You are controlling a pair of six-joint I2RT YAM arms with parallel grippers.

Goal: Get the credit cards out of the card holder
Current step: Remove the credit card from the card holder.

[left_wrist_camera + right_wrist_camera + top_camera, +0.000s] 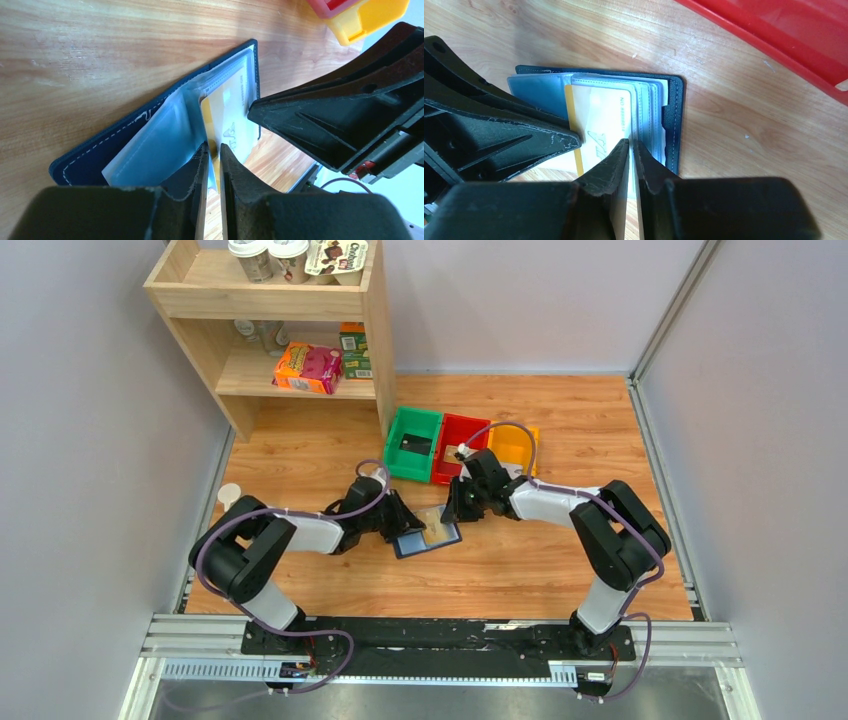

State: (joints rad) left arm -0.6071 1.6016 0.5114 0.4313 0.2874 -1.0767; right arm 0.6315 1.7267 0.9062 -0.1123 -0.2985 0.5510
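The navy card holder [412, 544] lies open on the wooden table between both arms, clear blue-grey pockets [160, 140] fanned up. A tan-gold credit card [225, 112] sticks partly out of one pocket. My left gripper [213, 152] is closed narrowly on that card's edge, together with a flap of clear sleeve. My right gripper [630, 146] is shut on a clear pocket leaf of the card holder [673, 120], just right of the gold card [599, 112]. In the top view the left gripper [405, 523] and right gripper [455, 512] meet over the holder.
A green bin [413, 443], a red bin [458, 447] and a yellow bin [512, 445] stand in a row just behind the holder. A wooden shelf unit [280, 320] with boxes and cups is at the back left. A pale cup stands at the left edge.
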